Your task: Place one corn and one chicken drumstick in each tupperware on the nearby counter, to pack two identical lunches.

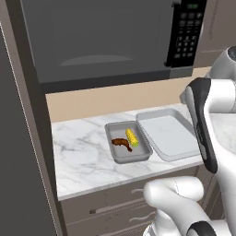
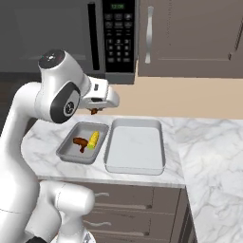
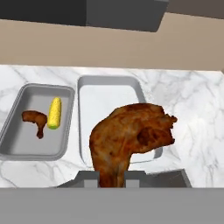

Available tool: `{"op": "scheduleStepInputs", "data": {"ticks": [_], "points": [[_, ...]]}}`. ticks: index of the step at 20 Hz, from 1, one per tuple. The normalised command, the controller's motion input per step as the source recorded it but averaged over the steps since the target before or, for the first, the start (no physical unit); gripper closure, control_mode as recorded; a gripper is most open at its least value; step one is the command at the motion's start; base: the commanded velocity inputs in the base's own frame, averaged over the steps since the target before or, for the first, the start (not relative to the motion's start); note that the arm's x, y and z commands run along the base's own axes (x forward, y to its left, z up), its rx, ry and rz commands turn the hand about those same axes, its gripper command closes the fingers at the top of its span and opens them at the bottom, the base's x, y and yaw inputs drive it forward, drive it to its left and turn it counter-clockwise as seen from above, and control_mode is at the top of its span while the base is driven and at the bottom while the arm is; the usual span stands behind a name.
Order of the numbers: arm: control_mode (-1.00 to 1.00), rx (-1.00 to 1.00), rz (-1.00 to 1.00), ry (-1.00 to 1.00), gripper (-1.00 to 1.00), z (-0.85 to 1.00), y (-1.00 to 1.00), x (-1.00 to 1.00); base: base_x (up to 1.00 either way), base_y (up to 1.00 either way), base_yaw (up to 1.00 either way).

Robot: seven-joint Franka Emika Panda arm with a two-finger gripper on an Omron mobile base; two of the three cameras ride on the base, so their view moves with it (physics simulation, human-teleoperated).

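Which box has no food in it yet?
The big pale box on the right. The small grey box beside it already holds a drumstick and a corn.

Veined white marble counter (image 1: 83,156), smooth. Two matt grey plastic-looking trays (image 3: 39,127). Chicken drumstick (image 3: 129,140) has rough, browned skin.

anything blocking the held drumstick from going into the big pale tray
Nothing visible. The gripper is shut on the drumstick above the counter, and the pale tray lies open beneath and ahead. The grey tray beside it already holds corn and a drumstick.
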Motion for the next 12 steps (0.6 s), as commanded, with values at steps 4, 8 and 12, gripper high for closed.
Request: {"op": "scheduleStepInputs", "data": {"ticks": [4, 8, 12], "points": [[-1.0, 0.0, 0.01, 0.2, 1.0, -0.65, -0.24, 0.0, 0.0, 0.0, 0.0], [-1.0, 0.0, 0.03, 0.18, 1.0, -0.71, 0.01, 0.0, 0.0, 0.0, 0.0], [-1.0, 0.0, 0.01, 0.22, 1.0, -0.67, 0.22, 0.01, 0.0, 0.0, 0.0]]}}
